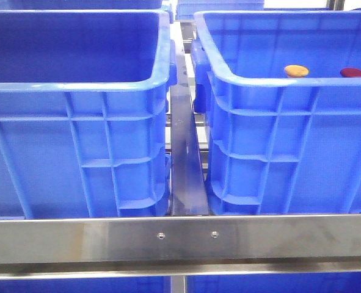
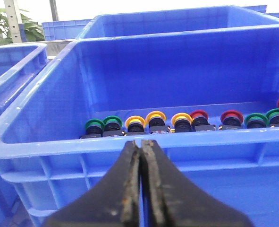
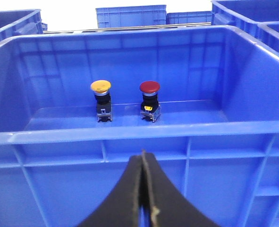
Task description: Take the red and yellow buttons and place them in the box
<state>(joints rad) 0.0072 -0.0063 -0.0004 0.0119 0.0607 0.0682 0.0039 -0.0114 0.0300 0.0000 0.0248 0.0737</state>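
Two alike blue boxes stand side by side. The right box holds the yellow button and the red button. In the right wrist view the yellow button and red button stand upright on its floor near the far wall. My right gripper is shut and empty, outside that box's near rim. The left box holds a row of several green, yellow and red buttons. My left gripper is shut and empty at its near rim. Neither gripper shows in the front view.
A steel rail runs across in front of both boxes, and a steel bar lies in the gap between them. More blue crates stand behind, others farther back. A green plant is at the back.
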